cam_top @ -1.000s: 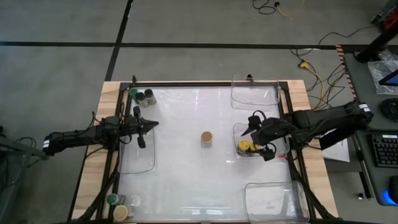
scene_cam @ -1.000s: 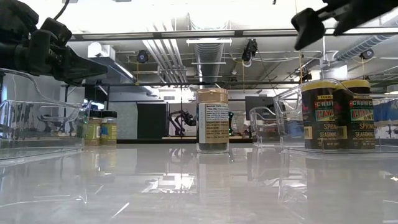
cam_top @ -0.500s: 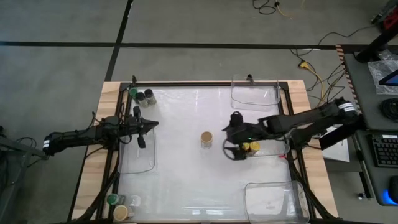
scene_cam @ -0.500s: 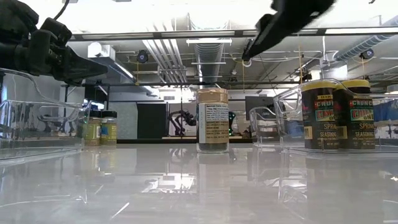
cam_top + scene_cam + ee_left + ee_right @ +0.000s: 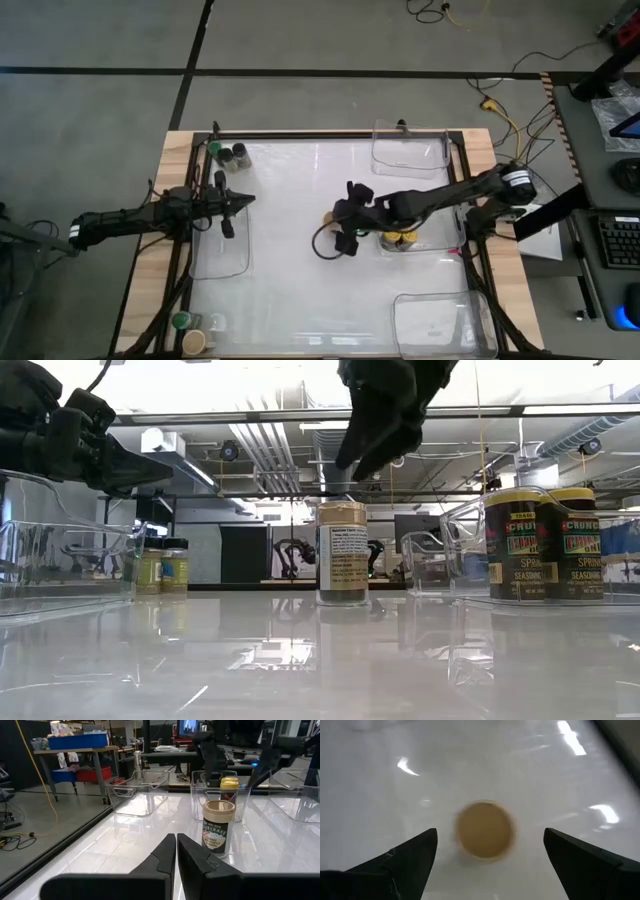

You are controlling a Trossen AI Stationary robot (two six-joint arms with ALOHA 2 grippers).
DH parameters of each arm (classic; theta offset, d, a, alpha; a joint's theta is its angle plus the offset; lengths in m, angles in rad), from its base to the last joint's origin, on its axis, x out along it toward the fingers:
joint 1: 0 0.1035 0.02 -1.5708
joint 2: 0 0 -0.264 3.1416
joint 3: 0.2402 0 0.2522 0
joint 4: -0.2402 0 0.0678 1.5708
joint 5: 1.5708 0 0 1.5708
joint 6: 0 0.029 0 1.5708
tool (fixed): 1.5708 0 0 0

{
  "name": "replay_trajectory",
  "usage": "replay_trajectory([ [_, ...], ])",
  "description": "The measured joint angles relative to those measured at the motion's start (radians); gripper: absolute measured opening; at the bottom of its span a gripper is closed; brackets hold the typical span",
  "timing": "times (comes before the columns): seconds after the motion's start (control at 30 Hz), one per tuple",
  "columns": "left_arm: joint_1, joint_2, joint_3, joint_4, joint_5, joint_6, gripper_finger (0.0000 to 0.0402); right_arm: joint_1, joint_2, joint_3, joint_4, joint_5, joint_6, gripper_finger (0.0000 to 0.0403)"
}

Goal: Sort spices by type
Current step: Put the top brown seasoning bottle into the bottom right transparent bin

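A tan-lidded spice jar (image 5: pixel 329 217) stands upright on its base at the table's middle; it also shows in the low view (image 5: pixel 342 553) and the left wrist view (image 5: pixel 218 827). My right gripper (image 5: pixel 340 222) is open and hovers above it, pointing down. In the right wrist view its fingers stand on either side of the tan lid (image 5: pixel 484 829), well clear of it. Two yellow-lidded jars (image 5: pixel 399 238) stand in the middle right bin (image 5: pixel 425 212). My left gripper (image 5: pixel 245 200) is shut and empty above the left bin (image 5: pixel 220 255).
A green-lidded and two black-lidded jars (image 5: pixel 228 154) stand at the far left corner. More jars (image 5: pixel 193 335) stand at the near left corner. Empty clear bins sit at the far right (image 5: pixel 410 155) and near right (image 5: pixel 440 320). Bare table lies around the tan jar.
My right gripper has gone from over the yellow-lidded jars in the middle right bin toward the table's left, and now hangs above the tan-lidded jar, still open. The jars have not moved.
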Motion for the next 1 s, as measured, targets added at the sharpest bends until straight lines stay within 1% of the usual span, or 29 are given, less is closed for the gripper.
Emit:
replay_trajectory([
  [0.07,0.0,0.0,0.0,0.0,0.0,0.0,0.0001,0.0,0.006,0.022,-0.035,0.043,0.004,0.0357],
  [0.17,0.0,0.0,0.0,0.0,0.0,0.0,0.0001,-0.007,0.003,0.044,-0.064,0.043,0.009,0.0357],
  [0.6,0.0,0.0,0.0,0.0,0.0,0.0,0.0001,-0.013,-0.021,0.104,-0.061,0.049,0.022,0.0357],
  [0.67,0.0,0.0,0.0,0.0,0.0,0.0,0.0001,-0.013,-0.021,0.114,-0.061,0.077,0.021,0.0357],
  [0.73,0.0,0.0,0.0,0.0,0.0,0.0,0.0001,-0.013,-0.021,0.125,-0.061,0.138,0.029,0.0356],
  [0.8,0.0,0.0,0.0,0.0,0.0,0.0,0.0001,-0.02,-0.021,0.134,-0.061,0.153,0.015,0.0353],
  [0.87,0.0,0.0,0.0,0.0,0.0,0.0,0.0001,-0.03,-0.021,0.136,-0.063,0.143,0.04,0.0348],
  [1.0,0.0,0.0,0.0,0.0,0.0,0.0,0.0001,-0.064,-0.021,0.136,-0.076,0.031,0.124,0.0341],
])
